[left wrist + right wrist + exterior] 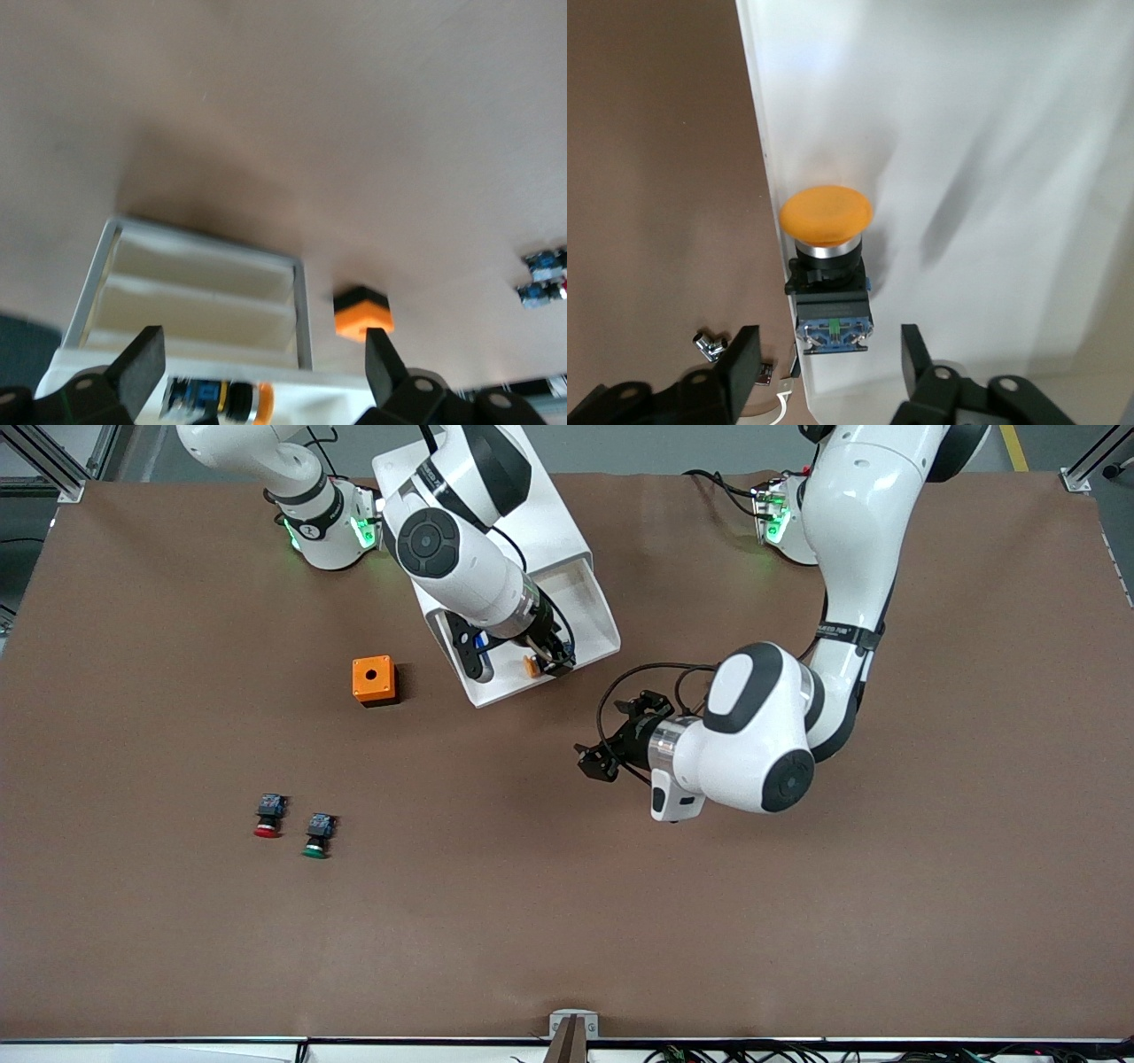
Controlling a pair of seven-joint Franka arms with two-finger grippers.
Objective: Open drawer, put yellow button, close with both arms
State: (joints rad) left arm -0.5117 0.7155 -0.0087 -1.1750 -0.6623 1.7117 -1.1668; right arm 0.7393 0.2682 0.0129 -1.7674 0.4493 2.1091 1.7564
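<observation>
Brown tabletop, front view: right gripper (551,657) over the open drawer (580,615); left gripper (611,746) waits at its 5 o'clock. Left wrist view: fingers (142,363) spread, empty, facing the cabinet. Right wrist view: yellow button (827,258) lies on the drawer floor, fingers (740,367) spread, apparently released.

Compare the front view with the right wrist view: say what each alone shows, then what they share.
Only the front view shows the orange box, the red button, the green button, and the left pincer, open over bare table. Only the right wrist view shows the right pincer's open fingers up close. Both show the yellow button lying in the open drawer.
</observation>
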